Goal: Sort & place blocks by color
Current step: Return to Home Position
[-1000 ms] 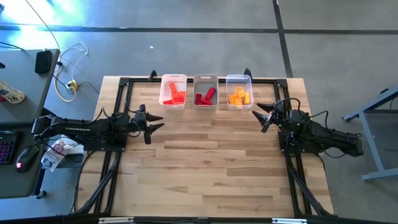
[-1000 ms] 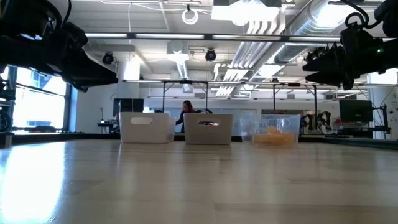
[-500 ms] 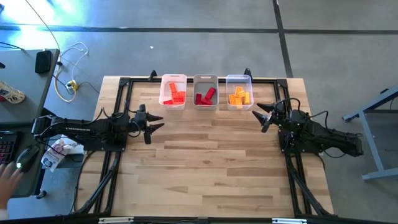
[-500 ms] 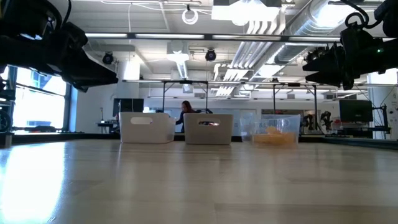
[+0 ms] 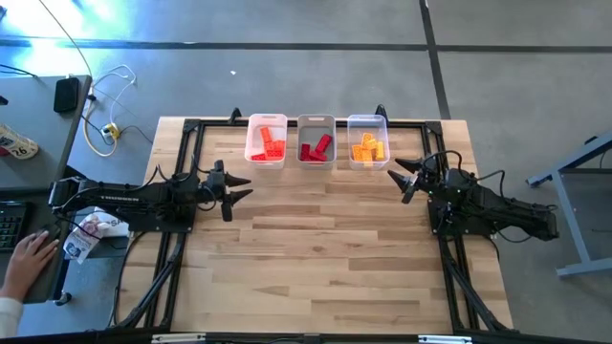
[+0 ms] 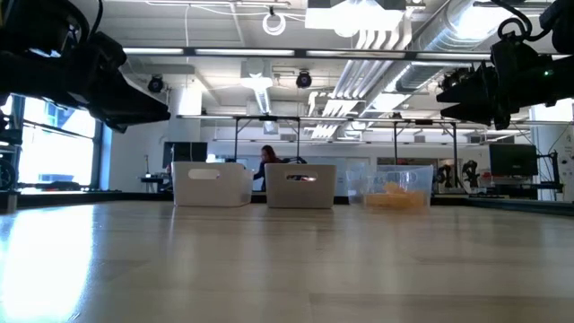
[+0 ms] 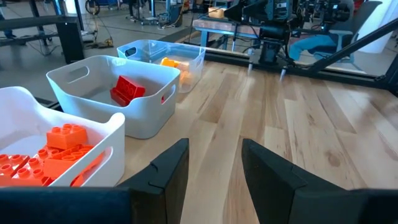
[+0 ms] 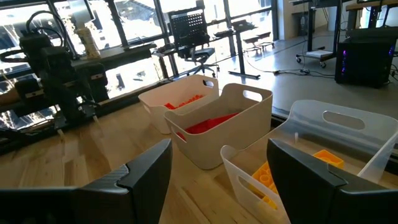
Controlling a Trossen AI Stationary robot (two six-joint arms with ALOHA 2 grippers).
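Three small bins stand in a row at the table's far edge. The left bin (image 5: pixel 267 141) holds orange-red blocks (image 7: pixel 59 152). The middle bin (image 5: pixel 316 141) holds red blocks (image 7: pixel 129 89). The clear right bin (image 5: pixel 367 141) holds orange-yellow blocks (image 8: pixel 264 180). My left gripper (image 5: pixel 235 192) hovers open above the table, near the left bin. My right gripper (image 5: pixel 403 178) hovers open near the clear bin. Both are empty.
Bare wooden tabletop (image 5: pixel 325 248) stretches between and in front of the arms. A black frame (image 5: pixel 191 129) rims the table. At the far left a desk holds a keyboard and mouse, and a person's hand (image 5: pixel 29 258) rests there. A person sits in the room beyond (image 6: pixel 268 161).
Both arms have kept still. A person's hand has come into view at the desk to the table's left, moving over the mouse.
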